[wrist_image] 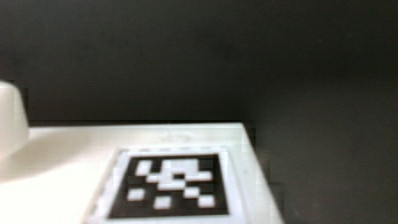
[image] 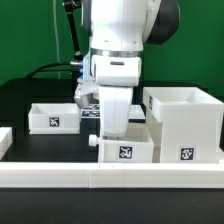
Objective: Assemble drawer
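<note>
Backdrop: green wall at the back, black bench (image: 30, 95) in front of it, dark cables (image: 66, 60) hanging beside the arm.
Arm: white (image: 118, 40), upright over the middle of the bench, wrist pointing straight down.
Pincer: (image: 113, 128) lowered onto the small drawer box near the front edge. Fingertips hidden behind that box's wall and missing from the wrist view, so cannot tell whether apart, together or clamped on anything.
Small drawer box: white (image: 125, 152), at the middle of the front edge, just behind the rail. Black-and-white tag on its front face.
Knob: small, white (image: 92, 143), sticking out of the small drawer box toward the exterior view's left.
Second drawer box: white, open-topped (image: 52, 117), upright toward the bench edge on the exterior view's left, well apart from the small drawer box. Tag on its front wall.
Large case: white, open-topped (image: 187, 125), taller than both boxes, near the front corner on the exterior view's right, just beside the small drawer box. Touching or not: cannot tell. Tag low on its front.
Rail: long white strip (image: 60, 175) running along the whole front edge.
Wrist view: blurred, very close white panel (wrist_image: 71, 140) carrying a black-and-white tag (wrist_image: 173, 185), dark bench surface beyond it.
</note>
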`<state>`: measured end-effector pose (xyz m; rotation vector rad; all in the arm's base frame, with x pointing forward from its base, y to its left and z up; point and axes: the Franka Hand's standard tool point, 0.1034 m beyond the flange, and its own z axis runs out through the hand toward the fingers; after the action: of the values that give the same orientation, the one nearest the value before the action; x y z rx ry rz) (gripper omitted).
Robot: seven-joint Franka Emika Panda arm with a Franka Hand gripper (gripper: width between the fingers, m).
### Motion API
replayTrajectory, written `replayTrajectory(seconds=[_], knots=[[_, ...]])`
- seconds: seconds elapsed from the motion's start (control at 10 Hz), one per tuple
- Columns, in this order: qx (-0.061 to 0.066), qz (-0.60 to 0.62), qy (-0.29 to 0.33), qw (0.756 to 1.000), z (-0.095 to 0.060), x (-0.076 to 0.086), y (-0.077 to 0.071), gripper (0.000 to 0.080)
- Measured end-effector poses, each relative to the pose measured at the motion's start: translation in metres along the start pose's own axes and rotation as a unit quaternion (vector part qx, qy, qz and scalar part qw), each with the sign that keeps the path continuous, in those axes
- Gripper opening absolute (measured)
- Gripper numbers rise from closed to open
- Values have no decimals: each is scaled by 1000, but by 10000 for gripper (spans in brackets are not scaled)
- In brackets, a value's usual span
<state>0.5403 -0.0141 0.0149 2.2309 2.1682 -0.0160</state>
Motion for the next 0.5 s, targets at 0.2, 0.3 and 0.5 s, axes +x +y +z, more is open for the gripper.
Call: replayTrajectory(seconds=[0.2, 0.3, 0.5], knots=[[0, 3, -1, 1000, 1, -3, 1, 41], [0, 1, -1, 1000, 2, -4, 0, 41], [1, 2, -1, 1000, 2, -4, 0, 42]])
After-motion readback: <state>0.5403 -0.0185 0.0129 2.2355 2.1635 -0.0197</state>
